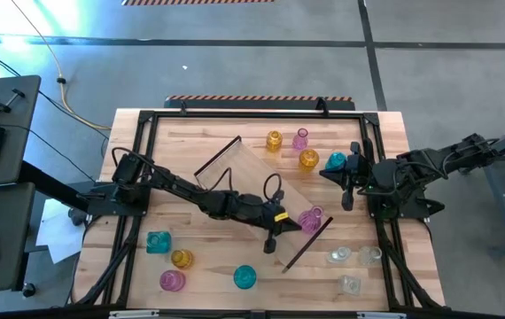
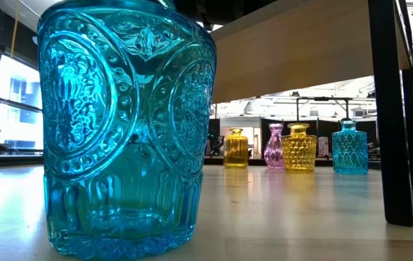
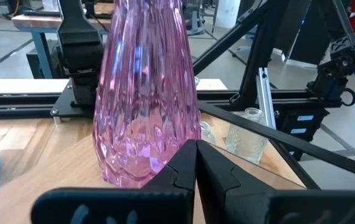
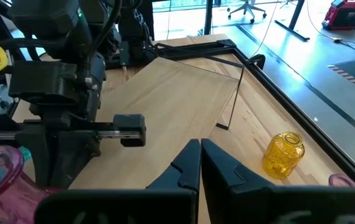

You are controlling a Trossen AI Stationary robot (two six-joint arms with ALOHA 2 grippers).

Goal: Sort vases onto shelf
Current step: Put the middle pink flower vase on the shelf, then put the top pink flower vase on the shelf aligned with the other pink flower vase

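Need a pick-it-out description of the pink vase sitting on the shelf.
Find the long light-wood shelf lying diagonally mid-table in the high view. At its end nearer the right arm stands one pink vase, just ahead of the left gripper. It is the only vase on the board.

vases (image 1: 303, 152) stand behind the shelf (image 1: 261, 190), others before it

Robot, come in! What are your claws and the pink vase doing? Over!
Left gripper jaws shut beside pink vase on shelf. Right gripper shut, waiting nearby. Nothing blocking.
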